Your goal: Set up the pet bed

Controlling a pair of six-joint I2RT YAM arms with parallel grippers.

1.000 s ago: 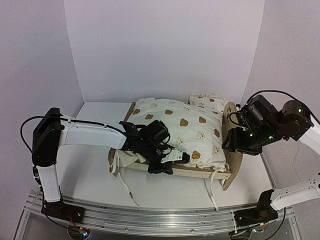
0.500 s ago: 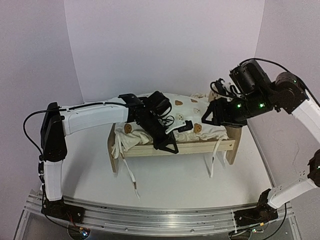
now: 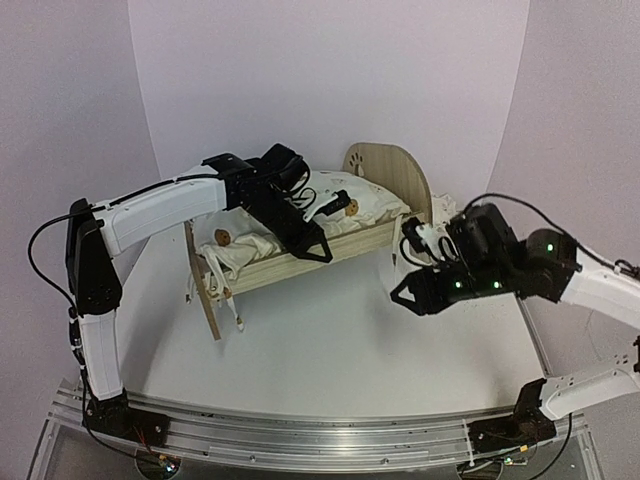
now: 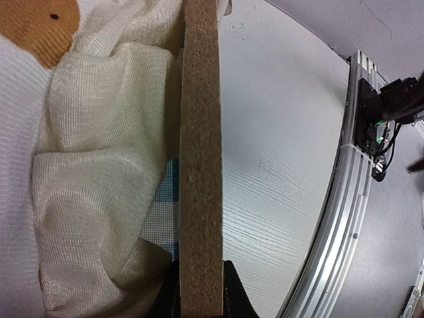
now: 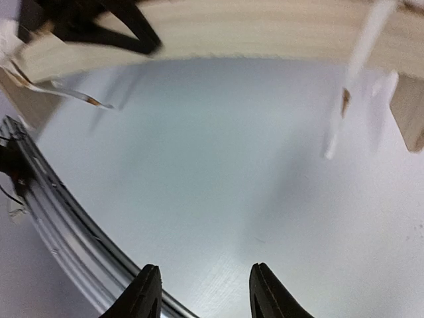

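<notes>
Pet bed (image 3: 345, 240) is at mid-table (image 3: 330, 360), toward the back wall, with the rounded headboard (image 3: 388, 178) at the right and the footboard (image 3: 203, 290) at the left. Cannot tell whether every leg touches the table. Cream cushion (image 3: 365, 203) with brown bear prints lies bunched inside the frame; white ties (image 3: 228, 297) hang at the foot end. Left gripper (image 3: 312, 245) reaches over the cushion, clamped on the near side rail (image 4: 201, 165); in the wrist view the 2 fingers pinch the board edge, with cushion fabric and a strip of blue-and-white cloth (image 4: 169, 199) just beside it. Right gripper (image 3: 408, 297) hovers well above the table, near the headboard end, jaws apart, nothing between them (image 5: 205, 291).
</notes>
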